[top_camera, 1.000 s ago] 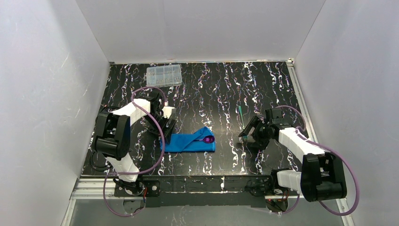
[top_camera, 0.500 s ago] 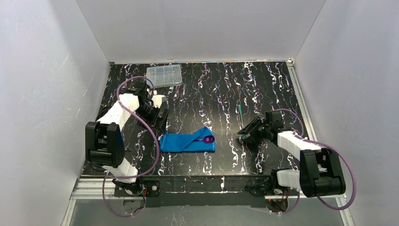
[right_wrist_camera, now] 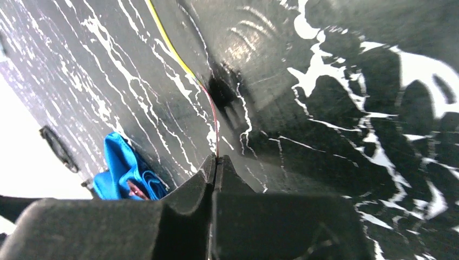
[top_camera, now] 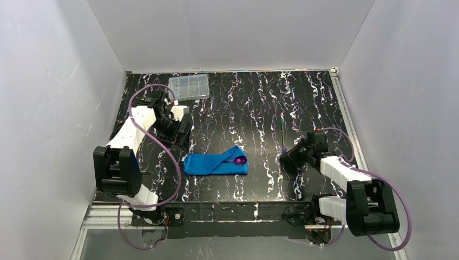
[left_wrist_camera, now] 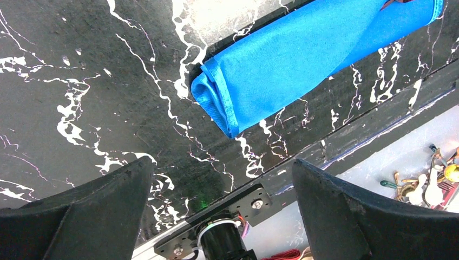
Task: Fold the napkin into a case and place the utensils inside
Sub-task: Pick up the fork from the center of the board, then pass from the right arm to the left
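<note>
The right tool (right_wrist_camera: 216,160) was pinched fully shut on one end of a thin utensil (right_wrist_camera: 178,59), whose free length pointed away over the bench (top_camera: 254,103). The left tool (left_wrist_camera: 222,172) stood wide open and empty, near the closed end of the blue case (top_camera: 214,164). The case lay mid-bench with a purple spoon (top_camera: 240,160) at its mouth. To do this well, I'd judge, the utensil should travel low and slide in beside the spoon (the cloth looked slippery) while the left tool pinned the case. No brand or writing was readable.
</note>
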Motion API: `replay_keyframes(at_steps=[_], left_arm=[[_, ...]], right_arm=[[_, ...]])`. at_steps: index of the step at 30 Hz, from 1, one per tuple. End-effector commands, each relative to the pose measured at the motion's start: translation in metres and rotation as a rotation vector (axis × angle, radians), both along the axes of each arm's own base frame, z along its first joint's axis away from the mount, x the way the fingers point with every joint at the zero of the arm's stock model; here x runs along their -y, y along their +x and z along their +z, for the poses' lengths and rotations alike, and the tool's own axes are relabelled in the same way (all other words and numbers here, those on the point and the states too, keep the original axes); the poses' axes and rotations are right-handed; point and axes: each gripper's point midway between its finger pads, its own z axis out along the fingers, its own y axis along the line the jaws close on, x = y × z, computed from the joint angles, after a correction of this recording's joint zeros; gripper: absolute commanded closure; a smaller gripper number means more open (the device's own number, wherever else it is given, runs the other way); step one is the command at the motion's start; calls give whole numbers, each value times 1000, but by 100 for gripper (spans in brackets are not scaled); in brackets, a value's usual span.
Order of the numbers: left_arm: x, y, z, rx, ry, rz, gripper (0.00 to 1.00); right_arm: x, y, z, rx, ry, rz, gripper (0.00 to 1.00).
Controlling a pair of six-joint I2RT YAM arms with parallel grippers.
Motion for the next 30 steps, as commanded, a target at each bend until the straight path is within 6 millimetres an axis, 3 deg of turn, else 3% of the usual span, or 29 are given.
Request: replay_keyframes(at_steps=[1,7,12,21,30], left_arm=[[6,-2,21,20,-52,-22,2],[11,4,29,34,-78,-26,2],[19,9,38,43,-127,-31,2],[30,6,63,81,-230,-223,2],[36,8,97,192,-303,-423,2]], right_arm=[[20,8,12,60,-123,-11,99],[8,32,59,188,-121,89,99],[-20,35,85,238,-111,251,99],[-76,21,124,273,-101,558,99],[-119,-15,148,292,-69,908,99]])
